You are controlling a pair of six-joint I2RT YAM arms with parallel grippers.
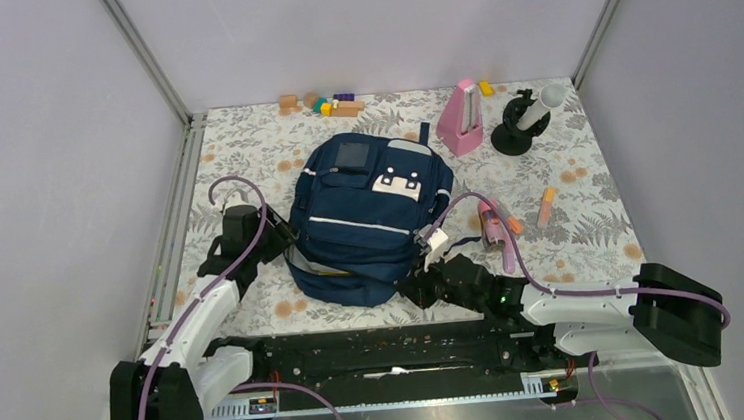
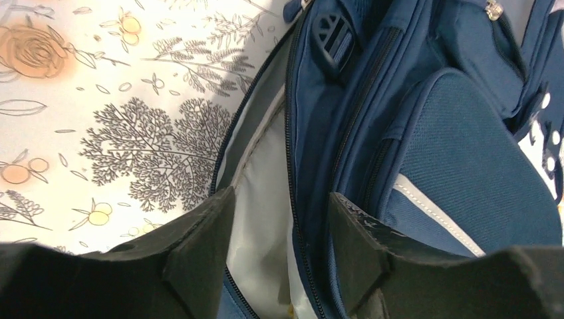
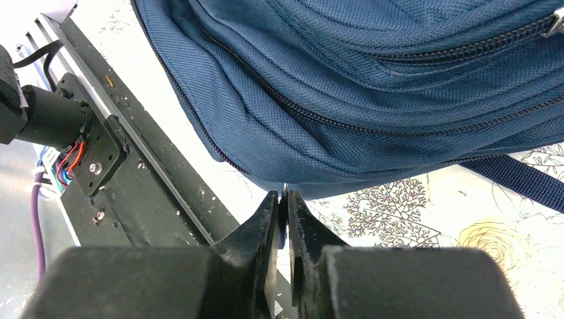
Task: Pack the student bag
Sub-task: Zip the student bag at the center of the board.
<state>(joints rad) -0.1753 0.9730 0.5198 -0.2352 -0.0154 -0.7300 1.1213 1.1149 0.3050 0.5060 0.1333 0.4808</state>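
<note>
The student bag (image 1: 373,210) lies flat in the middle of the flowered table, navy with white stripes and a white patch on its front pocket. My left gripper (image 1: 285,239) is at the bag's left side. In the left wrist view its jaws (image 2: 282,199) stand open astride the zipper edge of the unzipped main compartment, with grey lining (image 2: 263,199) between them and the bag's blue side (image 2: 465,146) to the right. My right gripper (image 1: 416,289) is at the bag's near right corner. In the right wrist view it (image 3: 284,196) is shut on a thin zipper pull at the hem of the bag (image 3: 372,80).
A pink metronome (image 1: 461,118) and a black stand with a white tube (image 1: 524,123) stand at the back right. Coloured blocks (image 1: 325,103) lie at the back edge. Orange markers (image 1: 546,204) and a pink item (image 1: 492,223) lie right of the bag. A black rail (image 1: 389,354) runs along the near edge.
</note>
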